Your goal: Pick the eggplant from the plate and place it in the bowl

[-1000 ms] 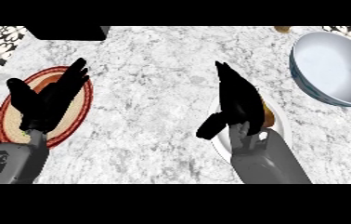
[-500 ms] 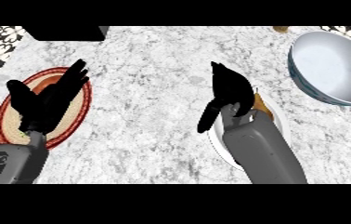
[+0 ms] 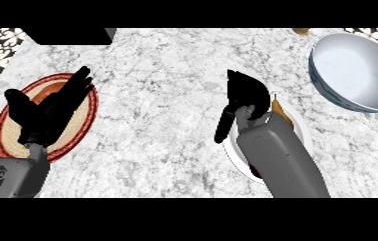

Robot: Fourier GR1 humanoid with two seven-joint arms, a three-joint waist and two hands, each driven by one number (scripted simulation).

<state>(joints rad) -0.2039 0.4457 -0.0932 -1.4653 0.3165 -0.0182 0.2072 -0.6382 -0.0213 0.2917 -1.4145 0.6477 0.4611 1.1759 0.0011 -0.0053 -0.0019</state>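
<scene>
A white plate [image 3: 230,152] lies right of centre, and my right forearm and right hand [image 3: 245,94] cover most of it. The hand tilts down over the plate's far edge with fingers bent slightly forward, thumb out to the left, nothing seen gripped. The eggplant is almost hidden: only a dark purple sliver shows under the forearm at the plate's near edge. The pale blue-grey bowl [image 3: 345,75] sits at the right edge, apart from the hand. My left hand [image 3: 50,110] rests open, fingers up, over a red-rimmed plate [image 3: 90,116] at the left.
A black block [image 3: 68,35] stands at the back left, with patterned floor [image 3: 10,37] beside it at the edge. A small brown thing [image 3: 300,31] lies at the back near the bowl. Marble counter spreads between the two plates.
My right hand has moved forward and tipped downward over the white plate, so its fingers look shorter. The left hand has not moved.
</scene>
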